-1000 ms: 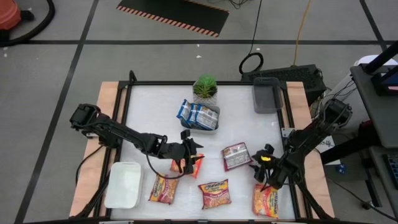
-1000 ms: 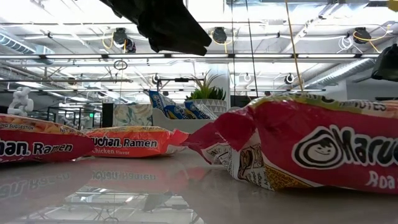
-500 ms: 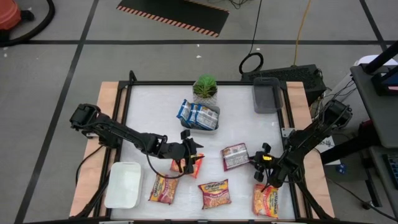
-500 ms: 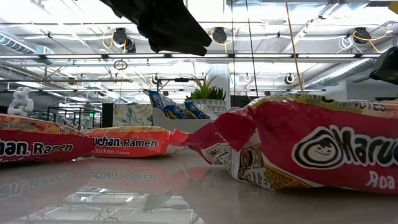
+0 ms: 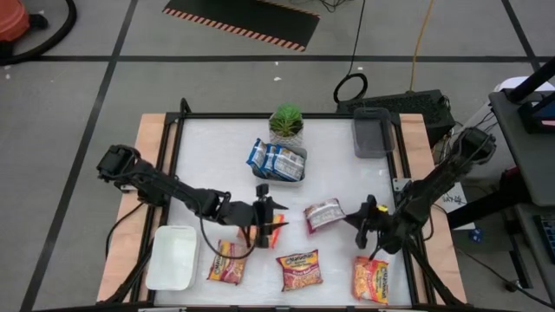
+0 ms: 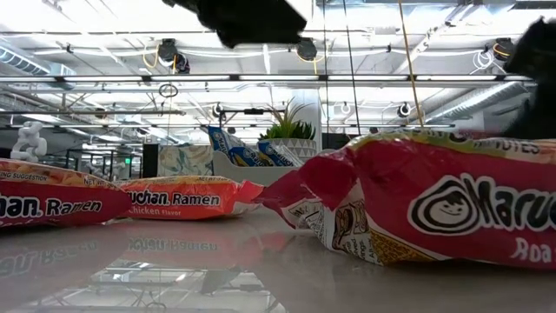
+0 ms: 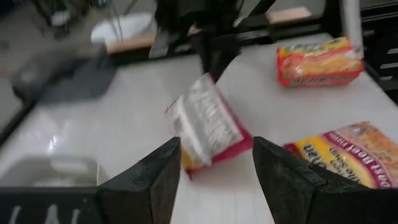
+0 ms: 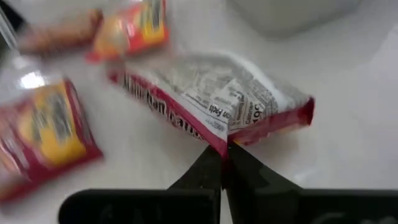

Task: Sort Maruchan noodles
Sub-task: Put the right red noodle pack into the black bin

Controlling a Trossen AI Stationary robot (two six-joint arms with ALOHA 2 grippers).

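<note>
Mid-table, pink-red ramen packet [image 5: 323,216] held off the table, back-side up, long axis running off leftward from right gripper [image 5: 359,223], nearer that arm. Pinched shut on packet's corner edge. Left gripper [image 5: 263,222] hovering half-open nearby, holding nothing.

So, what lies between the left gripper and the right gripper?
In the high view, the red-edged noodle packet, pinched by the right gripper; the left gripper is opposite.

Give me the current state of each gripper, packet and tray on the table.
Right gripper: shut on the red packet's edge.
Red packet: pinched, tilted, printed back up.
Left gripper: open, over the orange packet.
Orange packet: flat, ungripped.
Grey tray: holds blue-white packets.
White tray: empty.
</note>
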